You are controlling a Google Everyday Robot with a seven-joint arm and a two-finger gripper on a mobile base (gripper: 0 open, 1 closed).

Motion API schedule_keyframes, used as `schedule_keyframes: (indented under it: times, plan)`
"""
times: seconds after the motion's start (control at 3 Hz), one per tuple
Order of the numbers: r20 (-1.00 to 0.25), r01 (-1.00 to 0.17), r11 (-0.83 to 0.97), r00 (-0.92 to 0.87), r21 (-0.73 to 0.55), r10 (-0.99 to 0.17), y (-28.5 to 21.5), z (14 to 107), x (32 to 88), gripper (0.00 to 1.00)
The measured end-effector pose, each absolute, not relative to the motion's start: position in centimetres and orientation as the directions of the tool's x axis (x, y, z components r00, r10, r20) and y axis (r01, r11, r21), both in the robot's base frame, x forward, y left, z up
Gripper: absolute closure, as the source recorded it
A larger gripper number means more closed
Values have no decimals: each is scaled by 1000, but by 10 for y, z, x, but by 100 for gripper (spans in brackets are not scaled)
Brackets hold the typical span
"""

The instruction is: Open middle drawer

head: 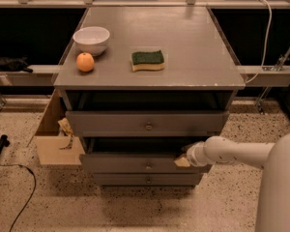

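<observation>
The grey cabinet (pixel 150 76) has three drawers. The middle drawer (pixel 116 162) has a flat grey front with a small round knob (pixel 148 166). It stands pulled out a little, with a dark gap above its front. My gripper (pixel 183 160) is at the right end of the middle drawer's top edge, reaching in from the right on a white arm (pixel 232 152). It touches the drawer's front edge, well to the right of the knob. The upper drawer front (pixel 111 122) is above it and the lowest drawer front (pixel 121 179) is below it.
On the cabinet top are a white bowl (pixel 91 39), an orange (pixel 85 62) and a green-and-yellow sponge (pixel 148 60). An open cardboard box (pixel 53 141) stands against the cabinet's left side. A black cable (pixel 19 197) lies on the speckled floor at left. My white body (pixel 280 192) fills the lower right.
</observation>
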State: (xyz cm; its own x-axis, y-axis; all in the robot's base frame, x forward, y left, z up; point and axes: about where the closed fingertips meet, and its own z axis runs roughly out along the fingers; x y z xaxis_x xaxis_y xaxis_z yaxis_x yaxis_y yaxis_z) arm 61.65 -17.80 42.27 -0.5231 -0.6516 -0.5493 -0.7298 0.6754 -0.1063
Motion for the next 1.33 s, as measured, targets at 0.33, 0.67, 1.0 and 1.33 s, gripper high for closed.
schedule_keyframes:
  times: [0.33,0.67,1.0,1.33]
  plan:
    - [-549,-730,675,-523,-106,-652,-178,423,617,100]
    - [-549,-730,676,-527,-97,-648,-174,423,621,100]
    - [-546,-735,673,-531,-84,-648,-173,417,610,100]
    - [-546,-732,677,-538,-75,-642,-174,420,599,100]
